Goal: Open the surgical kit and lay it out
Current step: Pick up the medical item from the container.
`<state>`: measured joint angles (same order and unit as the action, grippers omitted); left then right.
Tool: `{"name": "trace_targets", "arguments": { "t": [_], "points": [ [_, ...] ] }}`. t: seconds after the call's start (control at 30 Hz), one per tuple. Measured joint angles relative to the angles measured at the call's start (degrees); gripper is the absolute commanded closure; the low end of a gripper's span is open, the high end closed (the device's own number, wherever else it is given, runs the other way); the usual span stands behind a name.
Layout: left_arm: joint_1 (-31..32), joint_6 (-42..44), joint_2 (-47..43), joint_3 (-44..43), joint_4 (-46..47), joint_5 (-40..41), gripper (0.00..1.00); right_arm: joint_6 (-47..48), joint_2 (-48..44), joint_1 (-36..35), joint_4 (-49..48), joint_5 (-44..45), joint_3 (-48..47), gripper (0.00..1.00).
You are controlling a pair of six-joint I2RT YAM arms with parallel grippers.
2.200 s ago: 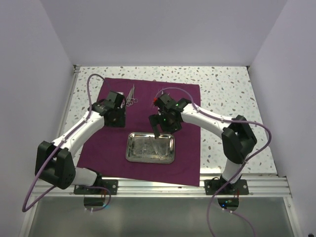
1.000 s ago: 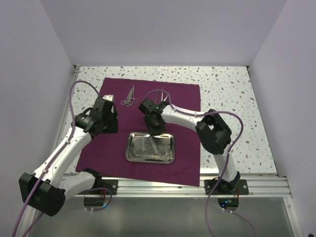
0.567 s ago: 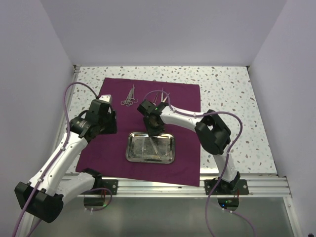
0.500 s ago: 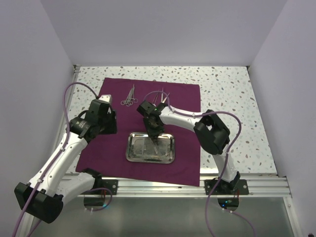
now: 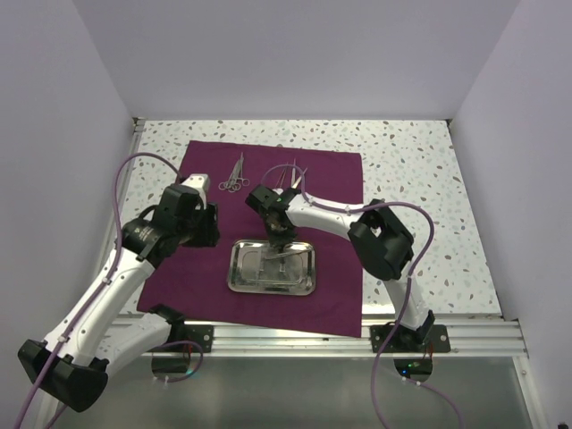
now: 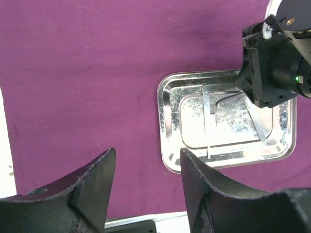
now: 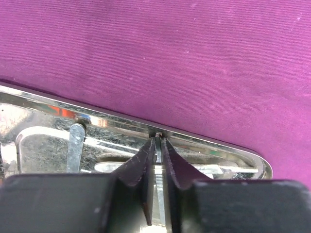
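Observation:
The surgical kit's dark purple cloth (image 5: 188,268) (image 6: 97,73) (image 7: 184,58) lies spread flat on the table. Near its front stands the shiny steel tray (image 5: 235,279) (image 6: 167,126) (image 7: 43,99). My right gripper (image 5: 281,247) (image 6: 249,95) (image 7: 158,141) reaches down into the tray and is shut on thin silver tweezers (image 7: 158,160), pinched between its pads. Other flat instruments (image 6: 209,114) lie in the tray. My left gripper (image 5: 198,231) (image 6: 148,151) hovers open over the cloth to the tray's left, holding nothing.
Ring-handled scissors or forceps (image 5: 235,174) lie on the far part of the cloth, and more instruments (image 5: 292,172) beside them. Speckled tabletop (image 5: 411,179) surrounds the cloth, with white walls on three sides and a metal rail (image 5: 357,335) along the near edge.
The right gripper dipped into the tray and closed on the tweezers. The left arm rose, its gripper still open.

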<state>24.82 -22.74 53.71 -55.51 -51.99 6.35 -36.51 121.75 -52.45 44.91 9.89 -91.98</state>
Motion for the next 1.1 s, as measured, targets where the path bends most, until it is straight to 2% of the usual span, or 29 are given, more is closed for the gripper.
{"name": "trace_targets", "arguments": {
  "t": [0.07, 0.13, 0.6, 0.93, 1.1],
  "points": [
    [0.1, 0.0, -0.1, 0.0, 0.0, 0.0, 0.41, -0.1, 0.1, 0.0, 0.2, 0.1, -0.1, 0.92],
    [0.1, 0.0, -0.1, 0.0, 0.0, 0.2, 0.4, -0.1, 0.1, 0.0, 0.3, 0.1, -0.1, 1.0],
    [0.1, -0.3, -1.7, 0.0, 0.0, 4.1, 0.43, 0.9, -1.4, -0.1, -0.2, -0.6, -0.1, 1.0],
    [0.1, -0.7, -3.3, 0.0, 0.0, 6.3, 0.43, 1.5, -13.5, -0.1, -3.3, -0.2, -0.6, 1.0],
    [0.1, -0.7, -4.0, 0.0, 0.0, 6.6, 0.42, 1.6, -16.0, -0.1, -5.9, 0.7, -0.4, 1.0]
  ]
}}
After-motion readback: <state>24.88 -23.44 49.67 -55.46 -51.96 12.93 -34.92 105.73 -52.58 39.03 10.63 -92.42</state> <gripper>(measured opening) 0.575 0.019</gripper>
